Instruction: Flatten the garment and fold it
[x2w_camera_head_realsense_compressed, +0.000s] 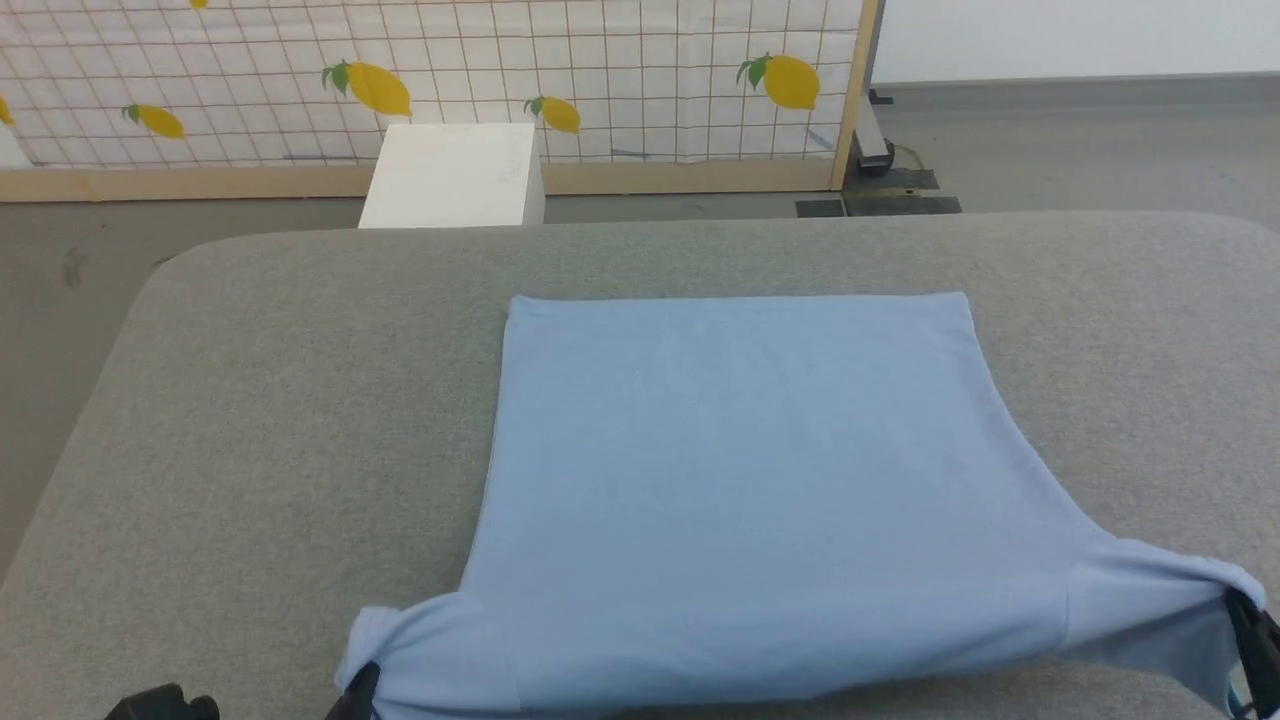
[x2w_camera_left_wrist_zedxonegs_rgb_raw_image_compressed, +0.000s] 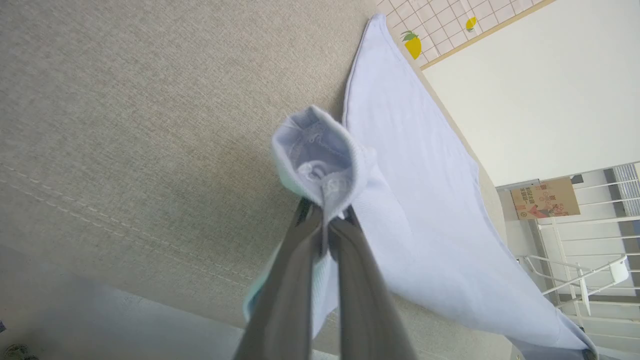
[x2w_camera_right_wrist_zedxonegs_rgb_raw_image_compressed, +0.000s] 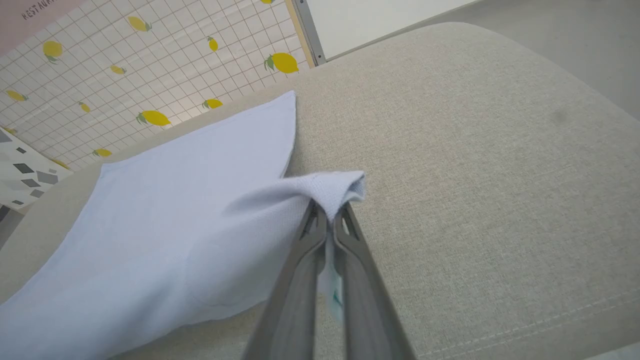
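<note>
Blue garment (x2w_camera_head_realsense_compressed: 740, 480) spread on padded desk (x2w_camera_head_realsense_compressed: 250, 400), hem at 12. L end effector (x2w_camera_left_wrist_zedxonegs_rgb_raw_image_compressed: 325, 212) clenched on sleeve at 7, R end effector (x2w_camera_right_wrist_zedxonegs_rgb_raw_image_compressed: 329, 215) likewise at 4. Soft, light, limp; prob. best gripped at sleeve corners, pulled taut.

Left fingers (x2w_camera_left_wrist_zedxonegs_rgb_raw_image_compressed: 290, 280), right fingers (x2w_camera_right_wrist_zedxonegs_rgb_raw_image_compressed: 295, 280) clamped, apparently wide apart.

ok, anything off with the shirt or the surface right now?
Nothing stands out. The garment lies smooth on the grey padded surface, far hem straight. Its two near sleeves are bunched and lifted, but only where the left gripper and the right gripper pinch them shut.
</note>
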